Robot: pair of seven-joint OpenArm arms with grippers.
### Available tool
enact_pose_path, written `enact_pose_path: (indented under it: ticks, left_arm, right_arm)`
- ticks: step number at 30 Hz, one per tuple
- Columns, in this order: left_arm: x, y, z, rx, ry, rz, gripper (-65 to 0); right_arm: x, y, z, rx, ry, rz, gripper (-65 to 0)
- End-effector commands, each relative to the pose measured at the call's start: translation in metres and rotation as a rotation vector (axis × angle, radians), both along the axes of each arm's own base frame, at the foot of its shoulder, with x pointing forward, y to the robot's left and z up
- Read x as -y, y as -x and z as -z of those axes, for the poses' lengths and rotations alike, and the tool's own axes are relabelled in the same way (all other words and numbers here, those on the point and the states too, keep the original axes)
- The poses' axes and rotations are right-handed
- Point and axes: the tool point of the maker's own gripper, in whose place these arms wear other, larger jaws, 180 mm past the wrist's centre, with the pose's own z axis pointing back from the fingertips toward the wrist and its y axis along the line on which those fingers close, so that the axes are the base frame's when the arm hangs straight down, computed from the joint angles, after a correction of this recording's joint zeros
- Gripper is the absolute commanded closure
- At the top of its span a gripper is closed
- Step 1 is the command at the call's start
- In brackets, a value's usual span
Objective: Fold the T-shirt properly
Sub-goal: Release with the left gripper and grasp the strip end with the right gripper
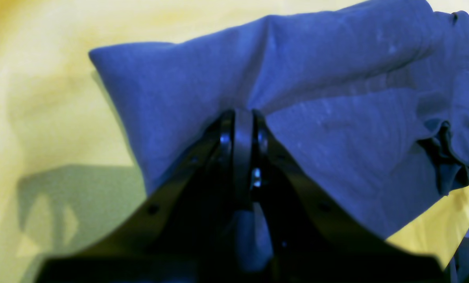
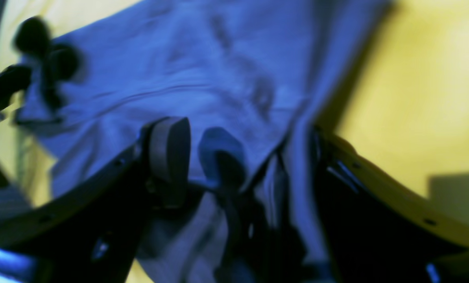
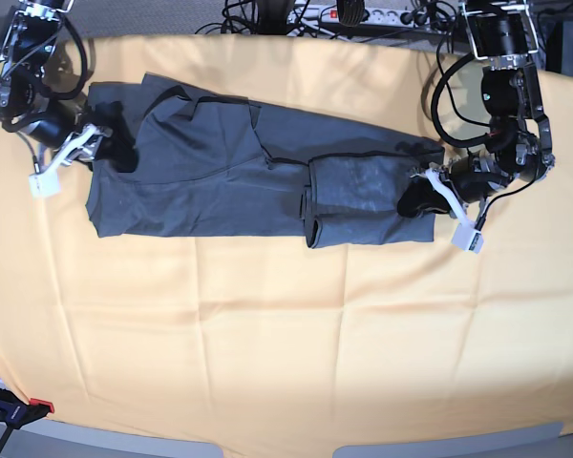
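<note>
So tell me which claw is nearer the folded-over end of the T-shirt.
Left. The left claw is shut on the T-shirt right at its folded-over end; the right claw is at the opposite end, open around the cloth there.

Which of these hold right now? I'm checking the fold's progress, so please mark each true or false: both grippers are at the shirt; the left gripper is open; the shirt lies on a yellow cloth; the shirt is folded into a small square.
1. Both grippers are at the shirt: true, the left gripper at one end, the right gripper at the other.
2. The left gripper is open: false, it is shut on the shirt.
3. The shirt lies on a yellow cloth: true.
4. The shirt is folded into a small square: false, it stretches long between the arms.
</note>
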Motion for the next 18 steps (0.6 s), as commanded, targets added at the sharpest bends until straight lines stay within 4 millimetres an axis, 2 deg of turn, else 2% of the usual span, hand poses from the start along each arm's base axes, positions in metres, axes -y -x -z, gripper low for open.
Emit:
enact_pose_path:
  ticks: [1,3,5,6,9,10,14,18]
  left_arm:
    - [-0.008,0.005,0.009,-0.045,-0.064,0.01,0.0]
    - [-0.008,0.005,0.009,-0.045,-0.065,0.01,0.0]
    - [-0.008,0.005,0.008,-0.044,-0.064,0.01,0.0]
    - [-0.008,0.005,0.008,-0.043,-0.061,0.01,0.0]
    - [-0.008,-0.001,-0.004,-0.015,-0.011,0.001,0.0]
    - [-0.01,-0.005,-0.013,0.005,0.023,-0.009,0.0]
    - [-0.029,-0.021,-0.055,0.097,0.141,-0.055,0.0]
    - [-0.063,-0.027,-0.092,0.213,0.181,-0.1,0.0]
  right_arm:
    - [-0.001,-0.001,-0.004,0.017,0.003,-0.013,-40.5]
    - [-0.005,-0.003,-0.006,0.048,-0.003,-0.024,-40.2]
    - [-0.004,-0.005,-0.009,0.073,0.003,-0.027,-35.1]
    - [-0.002,-0.007,-0.01,0.08,0.011,-0.024,-28.6]
    - [0.005,-0.014,-0.014,0.094,0.044,-0.025,-3.1]
    - [0.007,-0.018,-0.016,0.102,0.056,-0.027,0.0]
    - [0.021,-0.035,-0.025,0.129,0.135,-0.032,0.0]
    - [0.051,-0.05,-0.035,0.138,0.284,-0.039,0.0]
